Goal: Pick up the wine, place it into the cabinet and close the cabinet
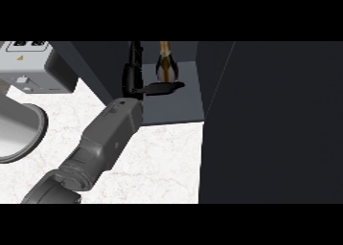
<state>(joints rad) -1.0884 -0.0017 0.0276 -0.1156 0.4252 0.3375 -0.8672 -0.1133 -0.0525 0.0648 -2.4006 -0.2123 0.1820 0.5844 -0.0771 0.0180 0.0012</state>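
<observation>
The wine bottle (165, 64), dark with an amber neck, stands upright inside the open dark cabinet (176, 109) at the top middle. My left hand (135, 76) reaches into the cabinet just left of the bottle. Its fingers (134, 57) point straight up with a narrow gap between them and the bottle. The thumb (164, 88) sticks out to the right across the bottle's base and hides it. The hand is open. My grey left forearm (103, 139) runs in from the lower left. No right hand shows.
The cabinet's dark door (273, 119) stands open and fills the right side of the view. A grey boxy appliance (29, 67) sits at the top left, and a round metal pan (12, 129) lies at the left edge. White marble counter (160, 162) lies below the cabinet.
</observation>
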